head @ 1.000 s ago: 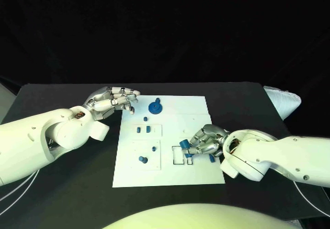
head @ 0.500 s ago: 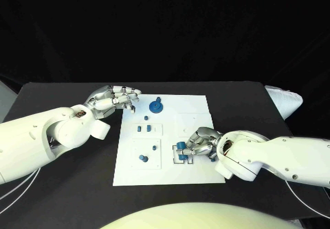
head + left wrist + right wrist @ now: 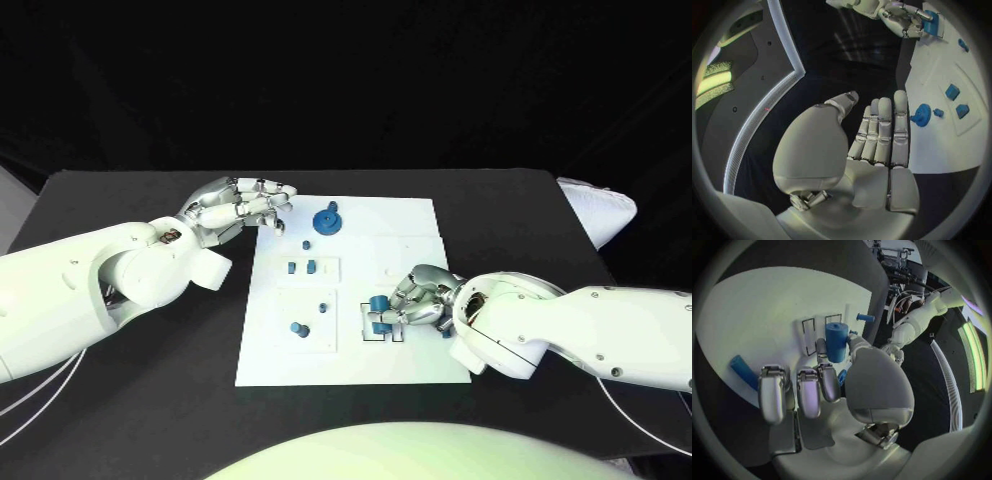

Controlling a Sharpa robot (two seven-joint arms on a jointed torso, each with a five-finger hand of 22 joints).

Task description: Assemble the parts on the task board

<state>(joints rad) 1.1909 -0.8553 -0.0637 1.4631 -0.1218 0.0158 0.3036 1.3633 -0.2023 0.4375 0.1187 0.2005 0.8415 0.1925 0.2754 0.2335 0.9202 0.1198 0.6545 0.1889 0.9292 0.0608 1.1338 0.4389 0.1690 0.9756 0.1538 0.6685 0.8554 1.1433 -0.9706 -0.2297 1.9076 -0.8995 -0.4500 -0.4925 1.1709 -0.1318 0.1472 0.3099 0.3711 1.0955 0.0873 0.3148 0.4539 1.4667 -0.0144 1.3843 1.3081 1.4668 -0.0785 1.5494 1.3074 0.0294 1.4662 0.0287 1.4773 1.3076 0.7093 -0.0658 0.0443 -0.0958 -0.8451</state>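
Blue parts [image 3: 329,221] on white task board [image 3: 411,365], black table [image 3: 130,400], silver hands.

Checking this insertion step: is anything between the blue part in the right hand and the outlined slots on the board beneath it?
Nothing visible does. The right hand holds the blue part on its side just over the outlined slots on the task board; another blue piece lies off to the side, apart from them.

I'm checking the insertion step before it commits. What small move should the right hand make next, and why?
Probably ease the blue block straight down into the outlined slot. The right hand pinches it on its side just over the slots on the task board, so a small lowering seems all that is left. Exact alignment is hard to tell.
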